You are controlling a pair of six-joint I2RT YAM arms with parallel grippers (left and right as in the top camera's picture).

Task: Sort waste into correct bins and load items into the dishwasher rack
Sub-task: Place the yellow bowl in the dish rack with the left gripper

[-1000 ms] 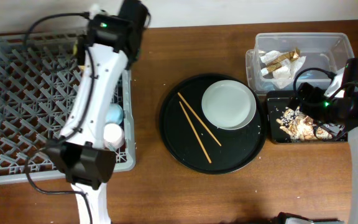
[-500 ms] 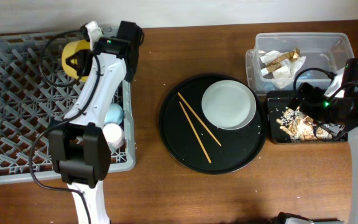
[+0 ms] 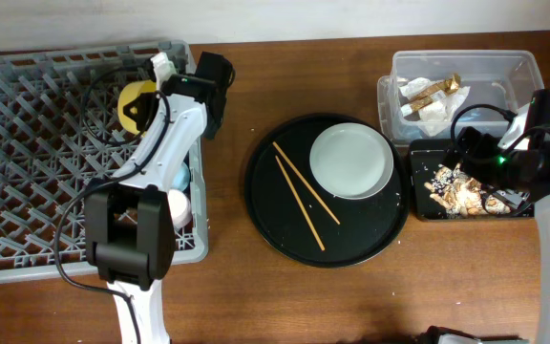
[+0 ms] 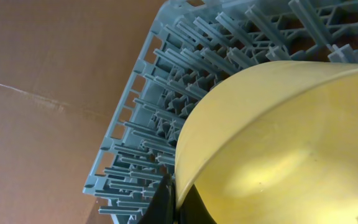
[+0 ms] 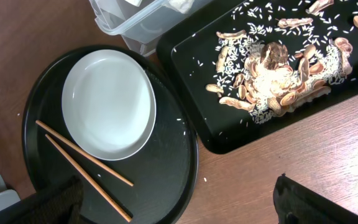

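The yellow bowl has shifted right over the far side of the dishwasher rack, with the left gripper clamped on its rim. The blue cup and pink cup sit at the rack's right edge. The clear tub holds the wrapper and napkin; the black tray holds food scraps. The right gripper hangs spread and empty.

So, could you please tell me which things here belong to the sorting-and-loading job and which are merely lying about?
Job: dishwasher rack, yellow bowl, blue cup, pale pink cup, plate, chopsticks, clear tub, wrapper, napkin, rectangular black tray, food scraps.
Lying about: round black tray, under plate and chopsticks.
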